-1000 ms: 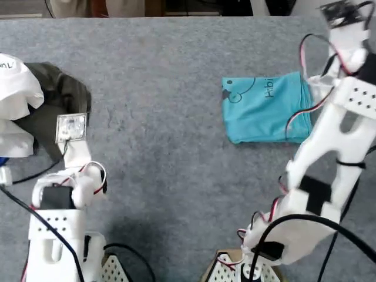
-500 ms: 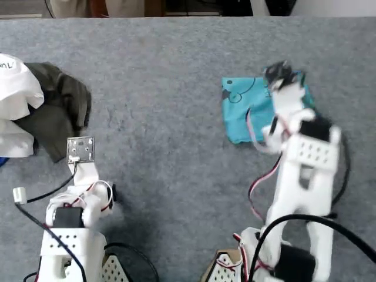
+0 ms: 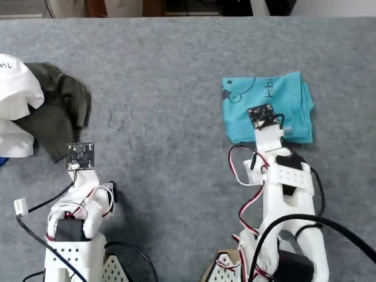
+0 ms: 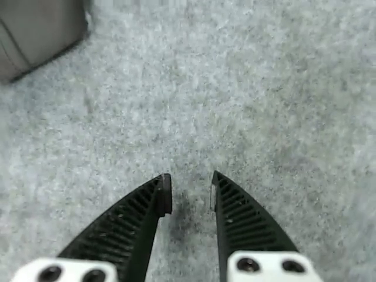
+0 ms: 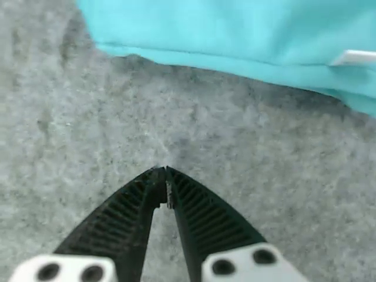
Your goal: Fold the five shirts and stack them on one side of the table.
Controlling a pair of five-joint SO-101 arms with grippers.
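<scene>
Shirts lie heaped at the left edge of the grey table (image 3: 164,70). A crumpled white shirt (image 3: 14,88) partly overlaps a dark olive shirt (image 3: 56,108), and a sliver of blue cloth (image 3: 2,160) shows just nearer. None of these looks folded, so they probably sit there as the waiting pile, kept apart from the finished work.

Just near of the olive shirt is the left arm (image 3: 73,223), pointing toward the far side. Its wrist view shows the left claw (image 4: 191,191) low over bare table covering, the jaws parted a little and nothing between them. A dark edge of cloth, likely the olive shirt, lies well beyond the tips.

The middle of the table carries nothing but its grey covering.

On the right lies the teal shirt (image 3: 267,108), folded into a tidy rectangle. It seems to be placed there as the base of the stack, so I judge one of five done. The right arm (image 3: 288,200) reaches from the near edge, its wrist over the shirt's near hem. The right claw (image 5: 163,176) has its tips pressed together and holds nothing, on or just above the covering, a little short of the teal hem.
</scene>
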